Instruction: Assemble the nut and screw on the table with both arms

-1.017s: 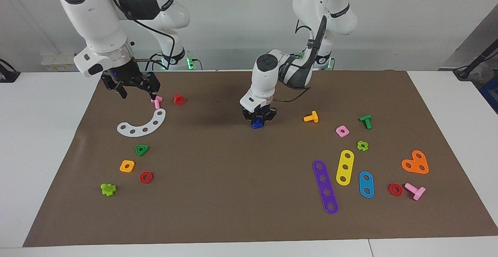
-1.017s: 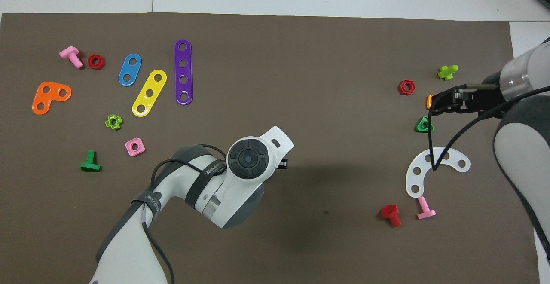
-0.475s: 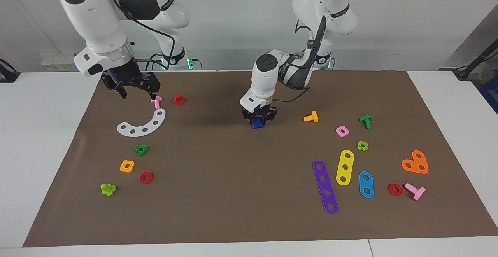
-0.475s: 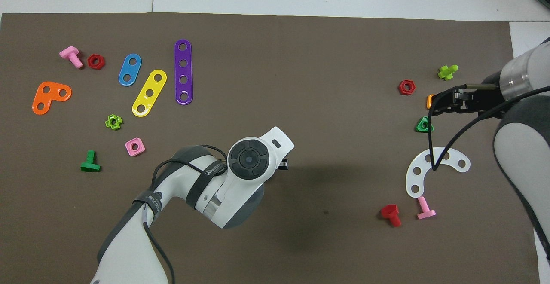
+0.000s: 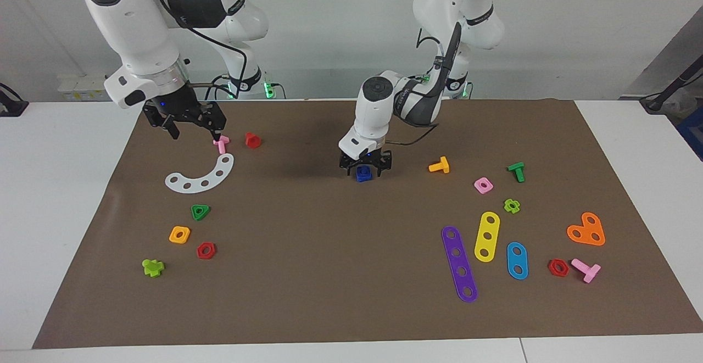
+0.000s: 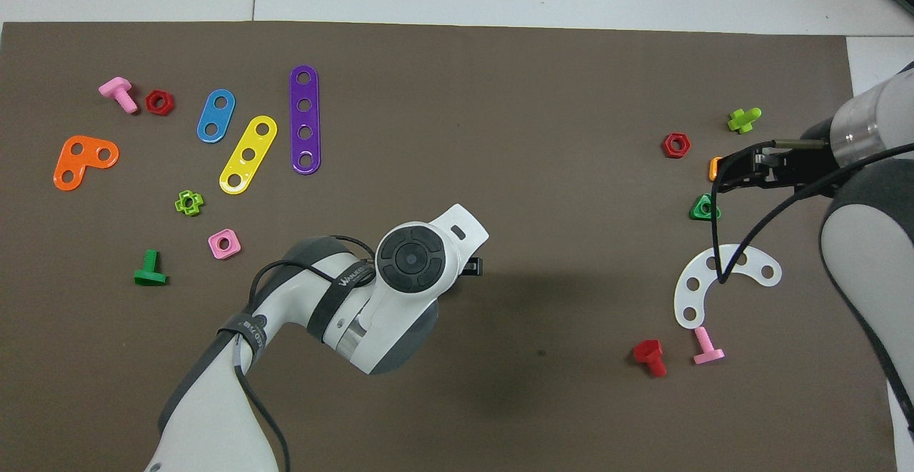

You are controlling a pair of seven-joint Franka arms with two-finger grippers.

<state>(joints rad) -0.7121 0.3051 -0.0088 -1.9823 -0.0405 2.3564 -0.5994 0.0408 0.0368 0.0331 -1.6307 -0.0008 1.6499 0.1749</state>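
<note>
The left hand (image 5: 366,169) sits low in the middle of the facing view, fingers spread apart on each side of a small dark-blue piece (image 5: 362,174). The blue piece rests on the brown mat of the bench (image 5: 329,275), and the fingers do not squeeze it. I cannot tell the nut from the screw in that blue piece. In the overhead view the left arm's round wrist covers this spot, so the blue piece is hidden there. The right hand (image 5: 189,128) hangs in the upper left of the facing view, open and holding nothing, above a pink screw (image 5: 221,144) and a white curved strip (image 5: 200,176).
</note>
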